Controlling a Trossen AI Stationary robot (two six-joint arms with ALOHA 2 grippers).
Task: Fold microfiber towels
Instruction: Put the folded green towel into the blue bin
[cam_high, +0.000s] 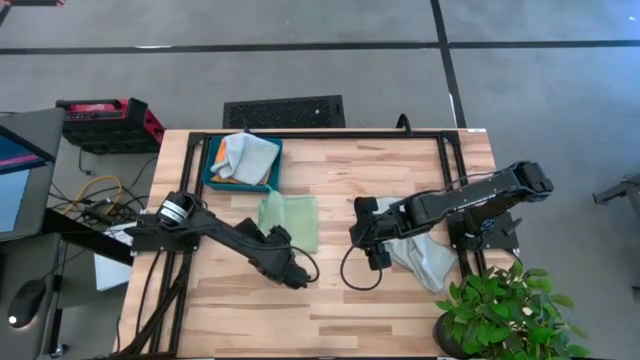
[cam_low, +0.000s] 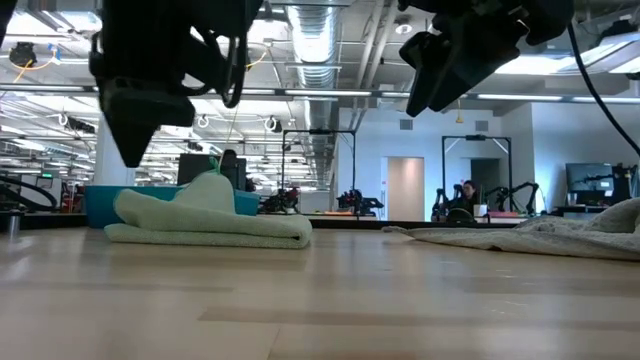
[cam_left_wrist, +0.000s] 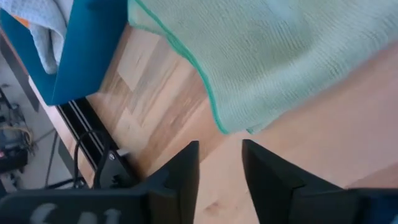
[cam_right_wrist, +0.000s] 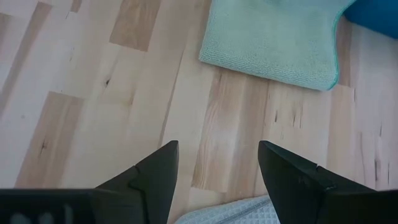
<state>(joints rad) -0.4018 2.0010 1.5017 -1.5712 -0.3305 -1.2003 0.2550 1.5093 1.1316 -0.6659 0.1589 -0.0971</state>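
A folded light green towel (cam_high: 288, 222) lies on the wooden table, left of centre. My left gripper (cam_left_wrist: 219, 146) hangs open above the bare wood off the towel's near corner (cam_left_wrist: 233, 127) and touches nothing. A pale grey towel (cam_high: 425, 258) lies spread at the right, partly under my right arm. My right gripper (cam_right_wrist: 217, 146) stands open above bare wood between the two towels, clear of both. Another pale grey towel (cam_high: 245, 155) lies bunched in the teal tray (cam_high: 212, 160) at the far left.
A potted plant (cam_high: 500, 310) stands at the table's near right corner. A black cable (cam_high: 350, 272) loops over the wood below my right gripper. Bare wood lies along the near edge and in the middle of the table.
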